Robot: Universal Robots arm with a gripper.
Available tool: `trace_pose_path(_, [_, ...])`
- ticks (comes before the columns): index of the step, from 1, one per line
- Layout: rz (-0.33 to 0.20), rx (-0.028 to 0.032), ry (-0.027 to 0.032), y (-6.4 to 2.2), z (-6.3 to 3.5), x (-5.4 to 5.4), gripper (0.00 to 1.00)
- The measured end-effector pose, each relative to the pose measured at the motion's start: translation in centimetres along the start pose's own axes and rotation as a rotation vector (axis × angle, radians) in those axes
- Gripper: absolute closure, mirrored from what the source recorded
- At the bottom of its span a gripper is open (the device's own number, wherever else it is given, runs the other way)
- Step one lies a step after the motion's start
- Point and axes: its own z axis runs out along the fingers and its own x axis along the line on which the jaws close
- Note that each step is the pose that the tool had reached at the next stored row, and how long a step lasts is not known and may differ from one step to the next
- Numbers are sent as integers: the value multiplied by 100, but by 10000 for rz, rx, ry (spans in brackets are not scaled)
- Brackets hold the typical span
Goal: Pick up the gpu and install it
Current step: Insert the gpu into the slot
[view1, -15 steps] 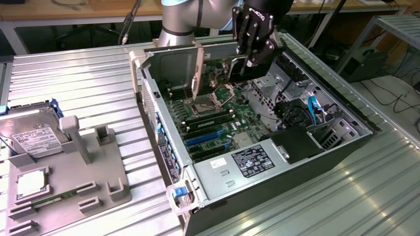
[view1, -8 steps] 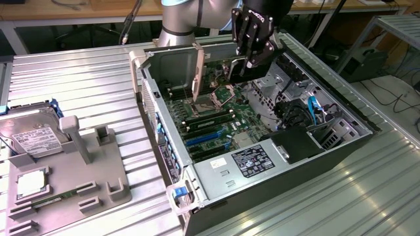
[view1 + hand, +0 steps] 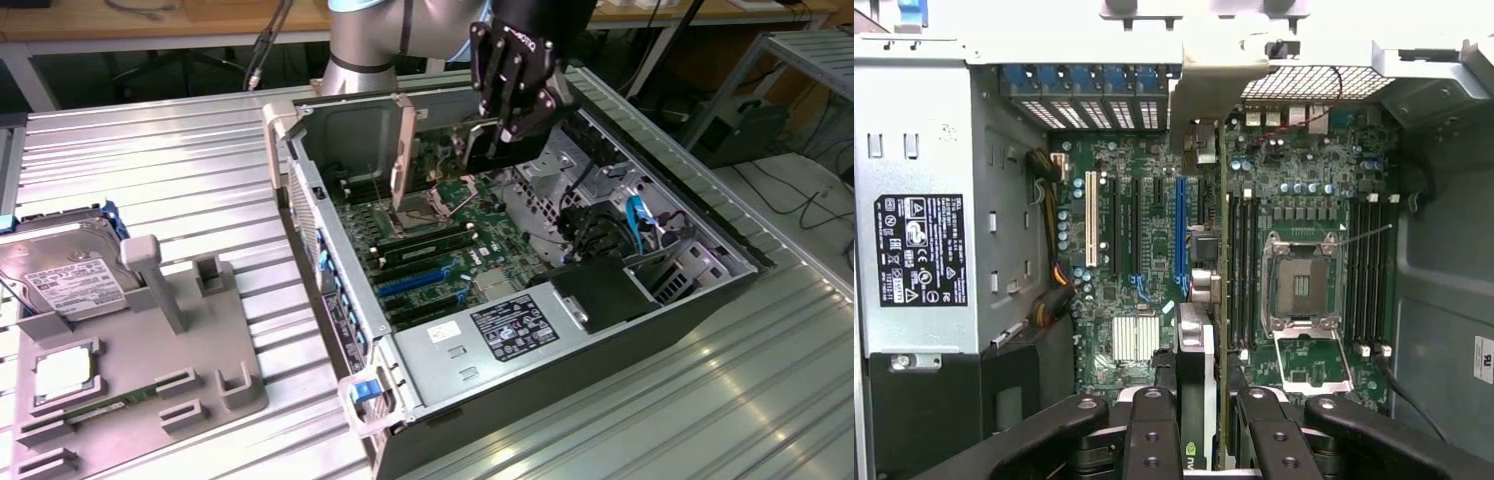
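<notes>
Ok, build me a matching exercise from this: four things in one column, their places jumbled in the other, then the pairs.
Things
1. gpu
2. hard drive
3. CPU socket
4. black label

Places
A. on the silver power supply box inside the case
B. on the grey holder outside the case, at the exterior view's left
C. gripped in the tool, above the motherboard
D. on the motherboard, between memory slots

Pairs: 1-C, 2-B, 3-D, 4-A
</notes>
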Motion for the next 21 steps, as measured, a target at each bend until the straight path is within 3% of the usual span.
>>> trace_pose_path(12, [-19, 94, 1, 0, 71, 6, 72])
trace_pose_path(21, [-42, 116, -37, 3, 142, 35, 72])
